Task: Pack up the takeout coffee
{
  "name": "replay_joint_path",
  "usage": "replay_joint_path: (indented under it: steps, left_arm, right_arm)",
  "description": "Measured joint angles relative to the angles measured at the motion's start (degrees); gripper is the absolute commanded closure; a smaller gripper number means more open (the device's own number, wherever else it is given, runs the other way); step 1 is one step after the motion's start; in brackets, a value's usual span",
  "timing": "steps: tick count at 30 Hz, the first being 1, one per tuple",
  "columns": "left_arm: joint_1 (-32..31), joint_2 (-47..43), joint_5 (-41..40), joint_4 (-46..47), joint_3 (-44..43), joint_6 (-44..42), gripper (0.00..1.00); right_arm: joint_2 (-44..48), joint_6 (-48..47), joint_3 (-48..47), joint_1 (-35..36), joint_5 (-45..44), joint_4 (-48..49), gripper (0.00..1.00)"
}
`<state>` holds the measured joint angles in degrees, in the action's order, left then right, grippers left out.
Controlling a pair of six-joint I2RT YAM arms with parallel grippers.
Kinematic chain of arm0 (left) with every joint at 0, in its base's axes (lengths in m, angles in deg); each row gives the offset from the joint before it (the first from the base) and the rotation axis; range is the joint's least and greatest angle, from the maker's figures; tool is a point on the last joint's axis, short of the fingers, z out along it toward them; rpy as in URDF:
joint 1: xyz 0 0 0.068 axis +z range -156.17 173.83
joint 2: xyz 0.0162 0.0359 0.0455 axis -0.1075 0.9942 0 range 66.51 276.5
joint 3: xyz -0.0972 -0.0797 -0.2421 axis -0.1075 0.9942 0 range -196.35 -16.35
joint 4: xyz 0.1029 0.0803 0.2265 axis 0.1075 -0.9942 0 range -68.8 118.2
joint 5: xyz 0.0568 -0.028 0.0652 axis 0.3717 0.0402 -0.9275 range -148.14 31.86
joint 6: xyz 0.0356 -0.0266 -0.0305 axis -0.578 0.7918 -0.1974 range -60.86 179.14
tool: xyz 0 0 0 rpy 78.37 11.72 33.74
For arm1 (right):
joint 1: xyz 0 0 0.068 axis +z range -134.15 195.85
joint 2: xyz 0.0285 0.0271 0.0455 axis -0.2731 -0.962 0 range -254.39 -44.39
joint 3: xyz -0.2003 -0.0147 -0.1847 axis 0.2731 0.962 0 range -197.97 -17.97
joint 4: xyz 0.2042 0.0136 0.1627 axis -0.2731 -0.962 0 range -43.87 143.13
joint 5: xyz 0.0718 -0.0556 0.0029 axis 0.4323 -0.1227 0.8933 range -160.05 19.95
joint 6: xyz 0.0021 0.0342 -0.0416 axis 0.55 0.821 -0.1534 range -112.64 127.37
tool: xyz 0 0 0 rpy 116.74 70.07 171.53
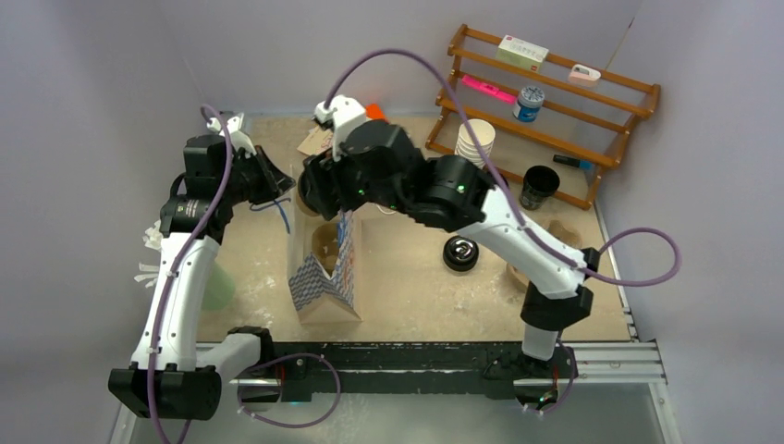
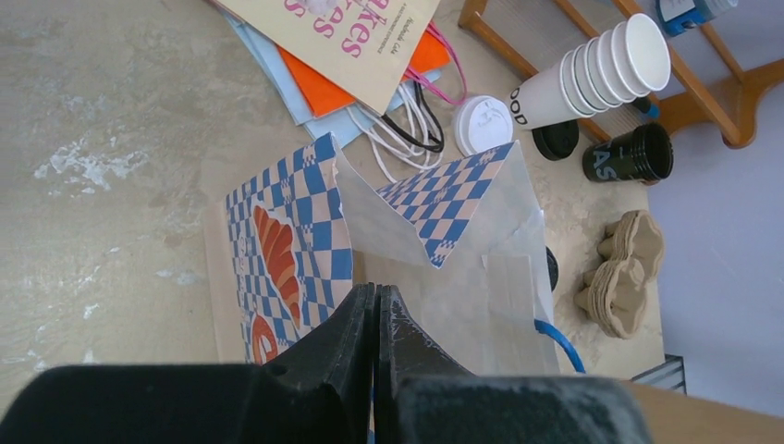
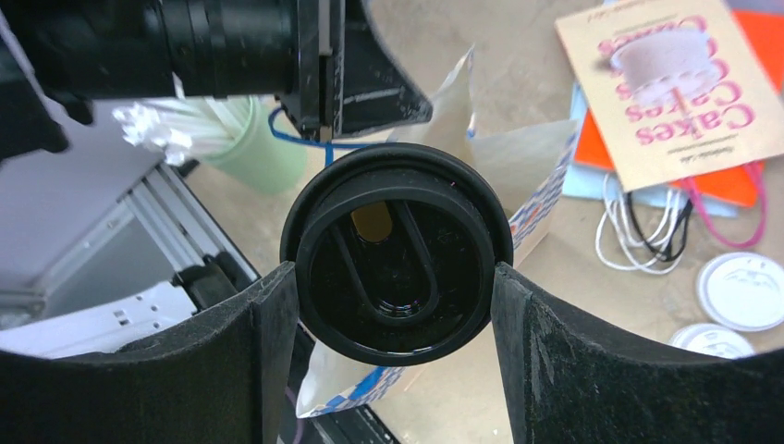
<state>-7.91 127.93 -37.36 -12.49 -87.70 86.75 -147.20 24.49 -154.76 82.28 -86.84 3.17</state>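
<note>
Black-lidded coffee cup (image 3: pixel 398 254) clamped in my right gripper (image 3: pixel 392 282), hanging over the open checkered paper bag (image 1: pixel 324 277).

My right fingers (image 3: pixel 263 356) press the cup's rim from both sides, its lid facing my wrist camera; the bag's mouth gapes directly beneath, though I cannot tell if the cup's base has entered it. My left gripper (image 2: pixel 374 310) has its jaws pressed together on the bag's blue handle (image 2: pixel 560 342). Beyond the bag lie a Cakes booklet (image 3: pixel 679 88), a white lid (image 2: pixel 483 123), a stack of lidless white cups (image 2: pixel 592 69), an open black cup (image 2: pixel 633 155) and cardboard carriers (image 2: pixel 624 273), near the wooden rack (image 1: pixel 545 102).
</note>
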Motion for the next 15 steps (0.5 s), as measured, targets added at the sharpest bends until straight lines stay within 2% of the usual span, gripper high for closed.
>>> replay_joint_path:
  steps: [7, 11, 15]
  left_arm:
    - [0.0, 1.36, -3.54, -4.28, -1.79, -5.16, 0.59]
    - [0.0, 2.67, -4.15, -5.86, -2.43, -8.02, 0.48]
    - [0.0, 4.11, -4.79, -7.48, -2.43, -9.79, 0.46]
  right_arm:
    - [-3.06, 0.61, 2.38, 2.23, -0.09, -0.42, 0.48]
    - [-2.69, 0.85, 2.38, 2.67, -0.26, 0.17, 0.48]
    - [-2.73, 1.01, 2.38, 2.67, -0.28, 0.17, 0.48]
